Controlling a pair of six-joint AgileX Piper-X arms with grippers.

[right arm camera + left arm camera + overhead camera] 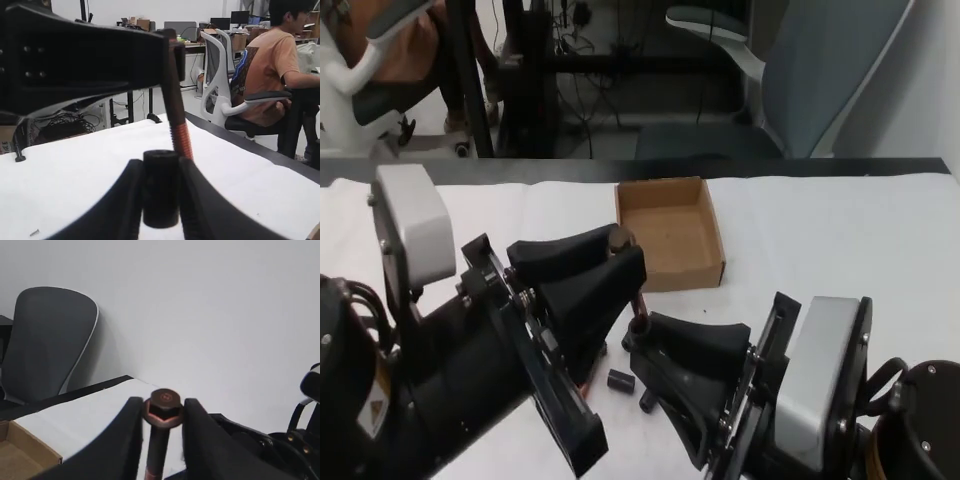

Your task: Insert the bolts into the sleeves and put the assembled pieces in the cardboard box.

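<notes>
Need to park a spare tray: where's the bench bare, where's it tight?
Bare: white cloth right of the cardboard box, out to the far edge; a smaller strip left of the box. Tight: in front of the box, where the left pincer with its bolt is close to the right pincer with its sleeve, loose sleeves nearby.

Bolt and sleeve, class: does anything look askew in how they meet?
Yes. In the right wrist view the bolt slants against the sleeve; its threaded end passes beside the sleeve's rim rather than into the hole, so they are not lined up.
</notes>
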